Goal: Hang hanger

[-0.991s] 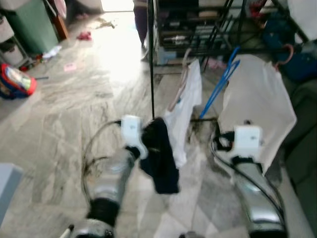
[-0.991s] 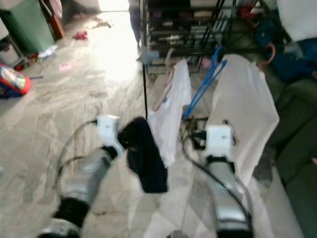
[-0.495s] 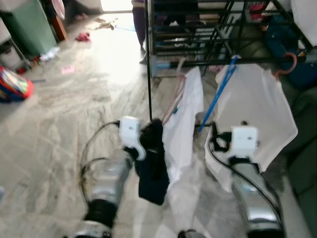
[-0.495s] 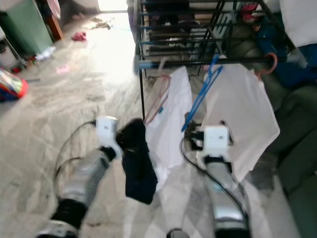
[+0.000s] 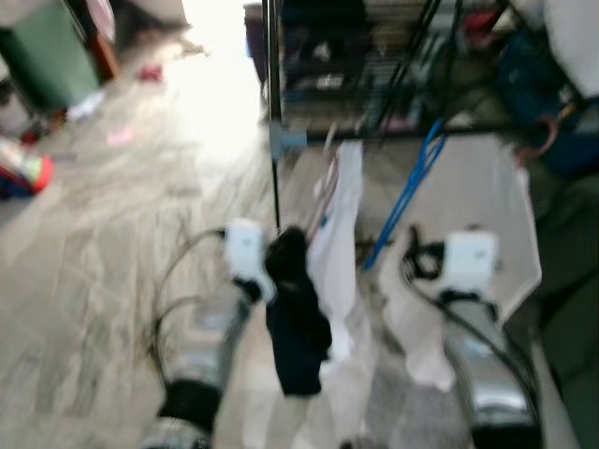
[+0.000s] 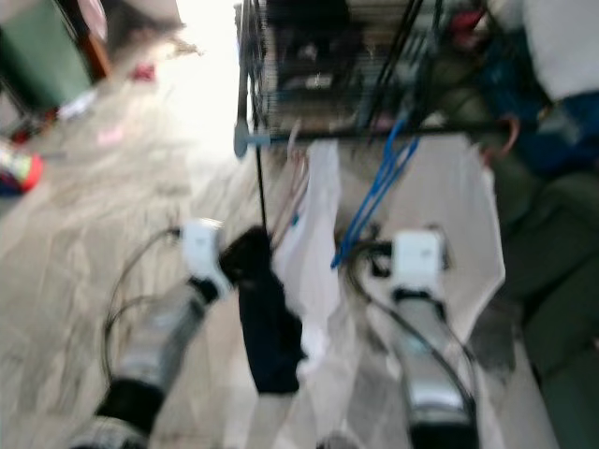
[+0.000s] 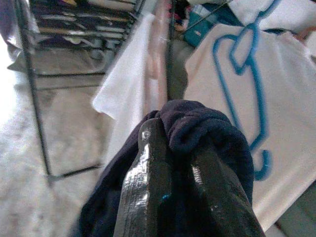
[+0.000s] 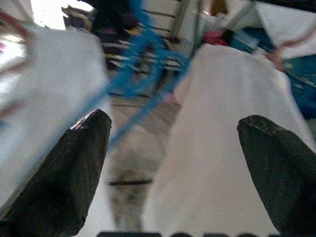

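My left gripper (image 7: 173,133) is shut on a dark navy garment (image 7: 207,123) (image 5: 298,327), which hangs limp below the wrist over the floor. Just beyond it a white shirt (image 5: 342,243) hangs on a pink hanger (image 7: 159,59) from the rack's rail (image 5: 393,134). A blue hanger (image 5: 407,192) leans from the same rail beside a second white garment (image 5: 487,215). My right gripper (image 8: 173,163) is open, its fingers (image 8: 74,168) spread wide before the blue hanger (image 8: 143,64) and the white cloth, touching neither.
A black wire shelf unit (image 5: 374,56) full of things stands behind the rail. A green bin (image 5: 47,47) and a colourful toy (image 5: 19,168) are on the left of the marble floor. Dark upholstery (image 5: 571,262) borders the right side.
The view has shifted and blurred, and the rack's rail sits nearer and lower in view. The navy garment has swung a little while staying in my left gripper. The right gripper remains open.
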Robot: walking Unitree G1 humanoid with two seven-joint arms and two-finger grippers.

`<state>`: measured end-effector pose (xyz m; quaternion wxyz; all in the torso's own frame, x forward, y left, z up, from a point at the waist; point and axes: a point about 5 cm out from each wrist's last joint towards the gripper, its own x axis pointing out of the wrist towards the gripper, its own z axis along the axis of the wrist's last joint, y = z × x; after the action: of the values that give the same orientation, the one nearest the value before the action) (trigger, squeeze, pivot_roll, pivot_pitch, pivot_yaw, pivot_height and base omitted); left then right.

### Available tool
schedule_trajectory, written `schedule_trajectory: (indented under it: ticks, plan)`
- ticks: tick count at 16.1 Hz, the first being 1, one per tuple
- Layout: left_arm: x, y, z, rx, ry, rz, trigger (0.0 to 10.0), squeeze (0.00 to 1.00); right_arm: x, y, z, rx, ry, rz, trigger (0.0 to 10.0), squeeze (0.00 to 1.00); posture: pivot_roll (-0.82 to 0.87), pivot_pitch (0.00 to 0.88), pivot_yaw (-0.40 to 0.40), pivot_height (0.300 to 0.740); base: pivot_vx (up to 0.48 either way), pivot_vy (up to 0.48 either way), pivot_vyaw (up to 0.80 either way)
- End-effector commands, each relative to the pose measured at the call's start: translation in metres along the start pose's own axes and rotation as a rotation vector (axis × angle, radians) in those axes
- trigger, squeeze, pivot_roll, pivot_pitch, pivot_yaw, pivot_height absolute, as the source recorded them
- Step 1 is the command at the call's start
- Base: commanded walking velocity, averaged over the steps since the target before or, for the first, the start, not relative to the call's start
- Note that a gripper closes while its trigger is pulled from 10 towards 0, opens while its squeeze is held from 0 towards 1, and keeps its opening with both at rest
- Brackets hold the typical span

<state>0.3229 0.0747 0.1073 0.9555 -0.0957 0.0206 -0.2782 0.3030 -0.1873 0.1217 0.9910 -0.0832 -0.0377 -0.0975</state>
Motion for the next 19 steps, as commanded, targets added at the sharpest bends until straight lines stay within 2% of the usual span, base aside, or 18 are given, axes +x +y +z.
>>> schedule_trajectory:
  ticks: [1,6,10,13,14,19]
  plan:
    - [-0.002,0.004,0.006,0.023,-0.017,0.008,10.0,0.00,0.000,0.002,-0.003,-0.011,0.023,-0.020,10.0,0.00,0.02,0.155,0.005,0.740,0.000,0.000,0.00]
    - [-0.004,0.003,0.004,0.036,-0.006,0.006,10.0,0.00,0.008,0.002,-0.003,-0.020,0.046,-0.036,10.0,0.00,0.03,0.166,0.009,0.740,0.000,0.000,0.00]
    - [-0.004,0.002,0.004,0.042,0.006,-0.001,10.0,0.00,0.024,0.031,0.009,0.062,0.066,0.090,10.0,0.00,0.03,0.178,0.021,0.740,0.000,0.000,0.00]
    - [-0.004,0.001,0.004,0.043,0.009,-0.006,10.0,0.00,0.037,0.041,0.014,0.133,0.100,0.097,10.0,0.00,0.04,0.182,0.024,0.740,0.000,0.000,0.00]
    - [-0.004,0.001,0.004,0.044,0.012,-0.007,10.0,0.00,0.041,0.044,0.017,0.117,0.097,0.113,10.0,0.00,0.04,0.183,0.025,0.740,0.000,0.000,0.00]
    - [-0.005,0.000,0.001,0.044,0.024,-0.012,10.0,0.00,0.054,0.046,-0.001,0.106,0.252,0.153,10.0,0.00,0.05,0.183,0.024,0.740,0.000,0.000,0.00]
